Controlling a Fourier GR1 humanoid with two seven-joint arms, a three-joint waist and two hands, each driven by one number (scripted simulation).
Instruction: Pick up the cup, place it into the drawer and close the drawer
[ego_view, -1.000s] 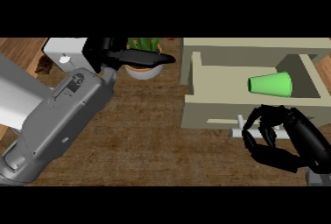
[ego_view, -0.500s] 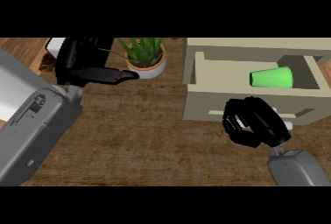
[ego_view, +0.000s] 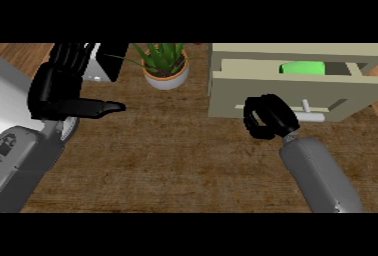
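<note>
Now the right hand is up against the front of the drawer, its fingers curled in tight like a fist. It holds nothing that I can make out. Its knuckles lie over the near end of the white handle, whose free end pokes out just to the hand's right. Whether any finger hooks the bar I cannot tell.

A second ago that hand hung below the drawer with its fingers half curled. Since then it has closed up and come in to the front panel, with the grey forearm trailing back toward the near edge of the desk.

Just beyond the hand, past the top edge of the front panel, the green cup lies on its side inside the drawer, much as it lay a second ago. So the placing looks done to me. What is left is the closing: the drawer is out from its cabinet, and the hand seems set to push it home.

Off to the hand's left stands a potted plant, well apart from the drawer. Farther left again, the left hand rests open, thumb stuck out, taking no part.
</note>
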